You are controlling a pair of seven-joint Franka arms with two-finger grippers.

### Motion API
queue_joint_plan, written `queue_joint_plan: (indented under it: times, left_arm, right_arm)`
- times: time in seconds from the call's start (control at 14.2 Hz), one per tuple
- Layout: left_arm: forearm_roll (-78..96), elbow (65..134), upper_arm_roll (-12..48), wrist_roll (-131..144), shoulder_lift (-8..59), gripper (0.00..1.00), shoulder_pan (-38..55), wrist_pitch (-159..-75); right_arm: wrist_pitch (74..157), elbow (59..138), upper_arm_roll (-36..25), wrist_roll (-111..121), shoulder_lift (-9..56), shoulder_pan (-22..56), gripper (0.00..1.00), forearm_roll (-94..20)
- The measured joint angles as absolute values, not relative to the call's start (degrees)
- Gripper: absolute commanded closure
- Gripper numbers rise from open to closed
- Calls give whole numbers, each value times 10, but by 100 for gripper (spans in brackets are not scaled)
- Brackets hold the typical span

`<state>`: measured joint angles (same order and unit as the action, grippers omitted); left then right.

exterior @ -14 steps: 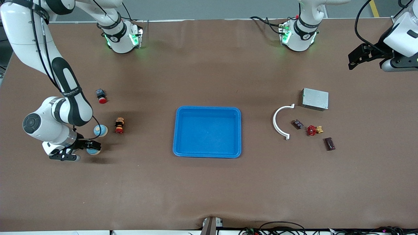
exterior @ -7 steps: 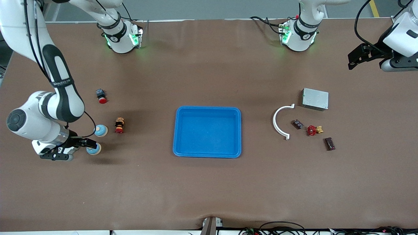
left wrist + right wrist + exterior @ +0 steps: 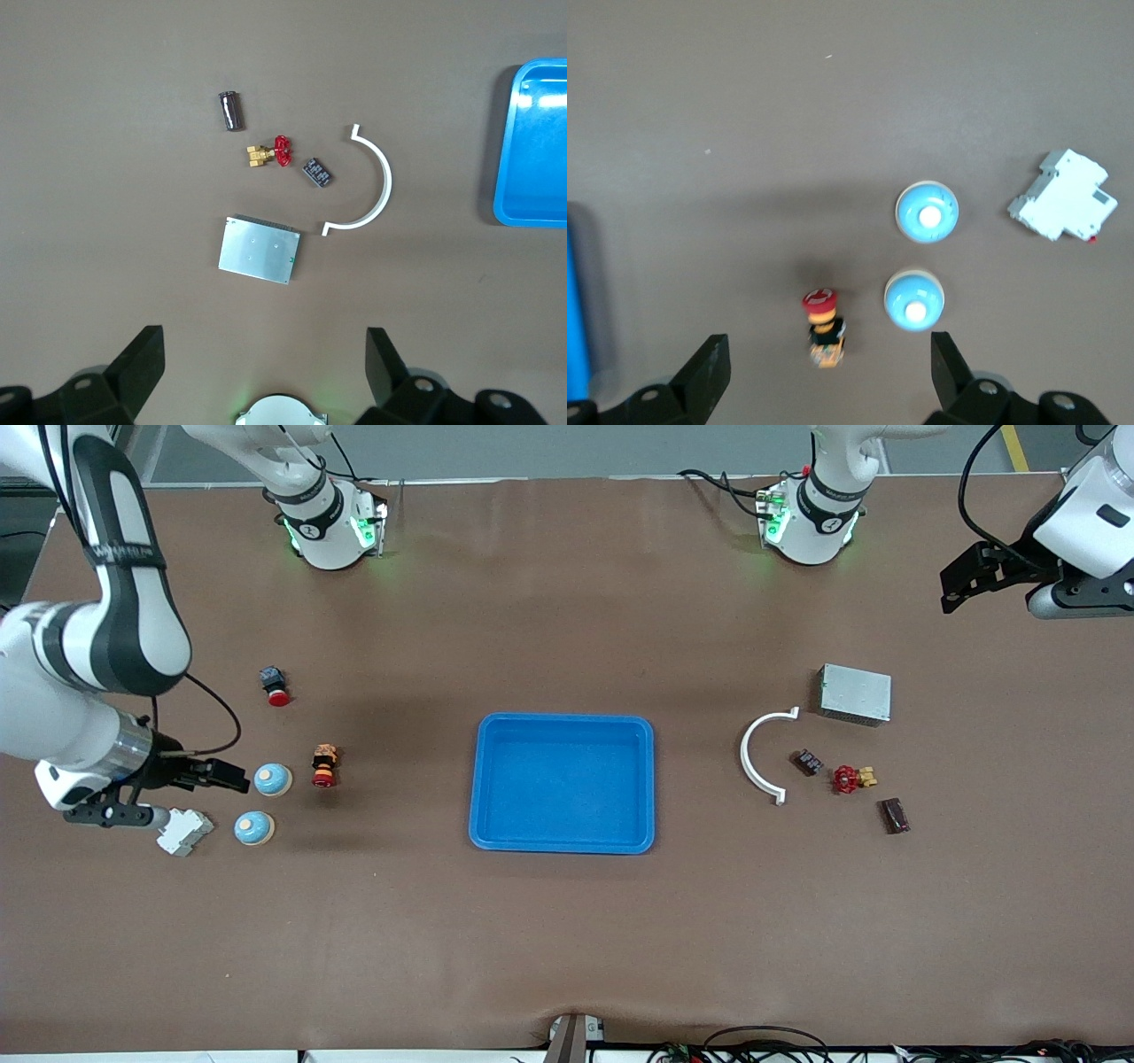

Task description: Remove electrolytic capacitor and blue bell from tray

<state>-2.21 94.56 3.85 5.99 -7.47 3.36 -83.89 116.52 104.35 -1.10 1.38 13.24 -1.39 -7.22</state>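
Note:
Two blue bells stand on the table at the right arm's end: one (image 3: pixel 273 779) beside a red button switch, the other (image 3: pixel 254 828) nearer the front camera. Both show in the right wrist view (image 3: pixel 914 299) (image 3: pixel 927 212). My right gripper (image 3: pixel 229 777) is open and empty, up over the table beside the bells. The capacitor (image 3: pixel 894 815), a dark cylinder, lies at the left arm's end and shows in the left wrist view (image 3: pixel 230 111). My left gripper (image 3: pixel 961 584) is open and empty, high over that end's edge. The blue tray (image 3: pixel 565 841) sits mid-table.
A white breaker (image 3: pixel 184 832) lies beside the nearer bell. Two red button switches (image 3: pixel 324 766) (image 3: pixel 275 685) stand near the bells. Near the capacitor are a white arc (image 3: pixel 753 755), a silver box (image 3: pixel 855 693), a red valve (image 3: pixel 849 779) and a small dark component (image 3: pixel 806 762).
My right gripper has risen and drawn away from the nearer bell toward the right arm's end, uncovering the white breaker. The bells have stayed put. The left arm has barely moved.

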Motion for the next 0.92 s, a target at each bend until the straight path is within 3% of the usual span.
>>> queue_joint_plan:
  times: [0.35,0.92]
  left_arm:
    - [-22,946,39,60,-76,0,34,-839]
    - [-22,946,43,60,-82,0,35,-829]
  right_arm:
    - [979,942,-10,-34,94,5,0,-42]
    - [873,870,-14,-43,49,12,0,-17]
